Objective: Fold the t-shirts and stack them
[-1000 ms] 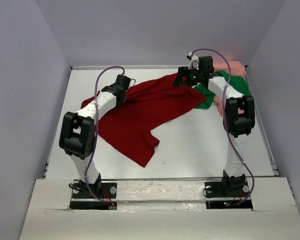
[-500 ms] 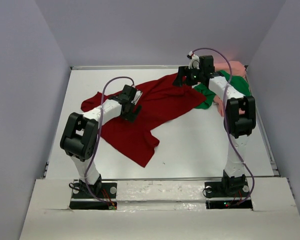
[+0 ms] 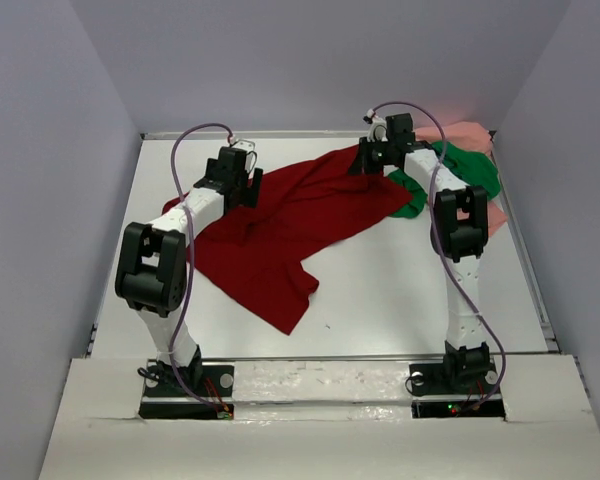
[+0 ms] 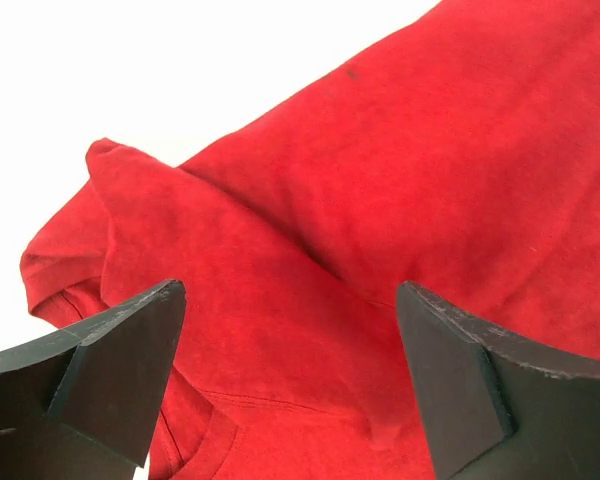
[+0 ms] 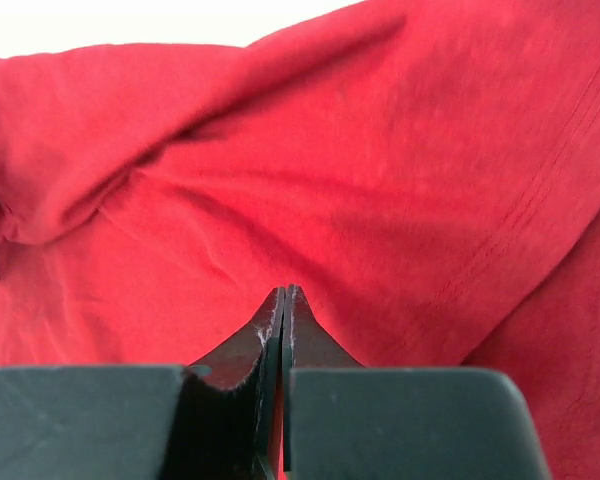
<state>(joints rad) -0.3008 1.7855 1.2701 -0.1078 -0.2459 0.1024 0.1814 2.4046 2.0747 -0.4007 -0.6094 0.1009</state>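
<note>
Item: dark red cloth t-shirt (image 3: 300,215) — laid rumpled, centre-left of white table (image 3: 380,290); right gripper (image 5: 283,293) shut above it, empty; left gripper (image 4: 288,300) held wide over sleeve — nothing gripped.

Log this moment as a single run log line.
dark red t-shirt: spread rumpled, unfolded | left fingers: open over it, holding nothing | right fingers: shut above it, empty | green t-shirt, pink t-shirt: heaped far right
</note>
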